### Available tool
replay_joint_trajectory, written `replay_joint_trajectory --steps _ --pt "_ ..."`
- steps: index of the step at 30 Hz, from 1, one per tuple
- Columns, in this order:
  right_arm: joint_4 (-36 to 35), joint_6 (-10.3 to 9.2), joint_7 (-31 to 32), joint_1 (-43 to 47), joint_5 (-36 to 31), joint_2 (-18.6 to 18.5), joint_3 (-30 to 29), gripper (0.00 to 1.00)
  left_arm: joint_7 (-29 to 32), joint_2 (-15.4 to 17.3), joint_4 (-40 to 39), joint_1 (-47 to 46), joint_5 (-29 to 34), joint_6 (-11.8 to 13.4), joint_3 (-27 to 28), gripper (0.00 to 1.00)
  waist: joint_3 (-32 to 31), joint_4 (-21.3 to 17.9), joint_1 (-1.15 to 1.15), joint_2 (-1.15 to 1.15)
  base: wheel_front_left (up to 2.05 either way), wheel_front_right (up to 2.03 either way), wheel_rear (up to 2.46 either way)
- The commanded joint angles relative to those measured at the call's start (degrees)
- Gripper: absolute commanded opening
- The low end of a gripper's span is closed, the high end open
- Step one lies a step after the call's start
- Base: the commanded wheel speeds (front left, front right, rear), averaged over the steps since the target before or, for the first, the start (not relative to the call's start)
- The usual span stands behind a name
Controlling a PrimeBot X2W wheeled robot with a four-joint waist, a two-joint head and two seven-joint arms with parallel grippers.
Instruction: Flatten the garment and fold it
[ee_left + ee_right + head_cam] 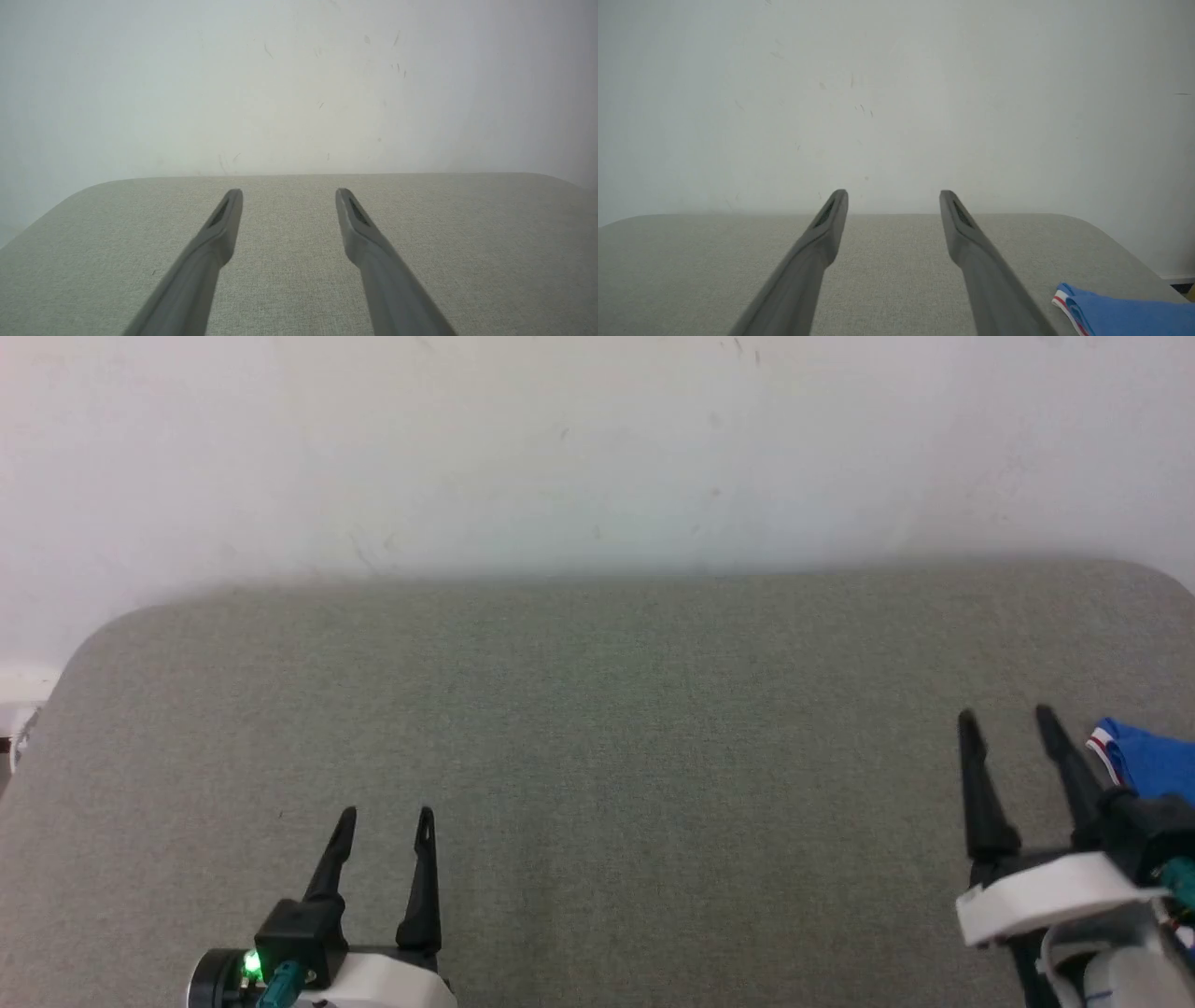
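Only a corner of the garment [1148,758] shows at the head view's right edge: royal-blue cloth with red-and-white striped trim, lying on the grey fabric table [597,728]. The rest of it runs out of view. My right gripper [1006,715] stands open just left of that corner, with nothing between its fingers. In the right wrist view the garment [1125,315] lies at the lower right, beside the right gripper [893,192]. My left gripper [386,814] stands open over bare table at the lower left, and the left wrist view shows the left gripper [288,191] empty.
A white wall [597,448] rises right behind the table's far edge. The table has rounded far corners [121,621]. Its left edge drops off near a pale baseboard [19,695].
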Motion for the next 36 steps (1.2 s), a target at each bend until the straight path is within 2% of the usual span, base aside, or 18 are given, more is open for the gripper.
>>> replay_joint_trajectory --steps 1,7,12,35,36 --pt "0.0 -0.05 -0.5 0.8 -0.7 0.2 0.3 1.00 -0.3 -0.1 0.3 0.7 0.5 0.3 0.2 1.00 -0.7 0.7 0.00 0.00 0.00 0.00 0.00" --pt "1.2 -0.05 -1.6 6.0 -2.3 1.8 2.5 1.00 -0.3 -0.2 2.2 1.5 0.6 0.5 0.4 1.00 -1.2 1.6 0.00 0.00 0.00 0.00 0.00" --pt "0.9 -0.05 -2.5 8.2 -1.7 2.3 2.0 1.00 -0.3 -0.3 2.5 2.0 0.0 0.8 0.4 1.00 -1.5 2.0 0.00 0.00 0.00 0.00 0.00" --pt "0.1 -0.05 -3.1 8.0 1.2 2.4 2.8 1.00 -0.3 -0.5 3.3 2.0 -0.9 1.3 -0.3 1.00 -1.4 2.4 0.00 0.00 0.00 0.00 0.00" --pt "0.2 0.00 -2.6 8.1 1.1 2.2 2.7 0.00 0.0 -0.2 3.3 2.0 -0.7 1.0 -0.3 0.00 -1.5 2.4 0.00 0.00 0.00 0.00 0.00"
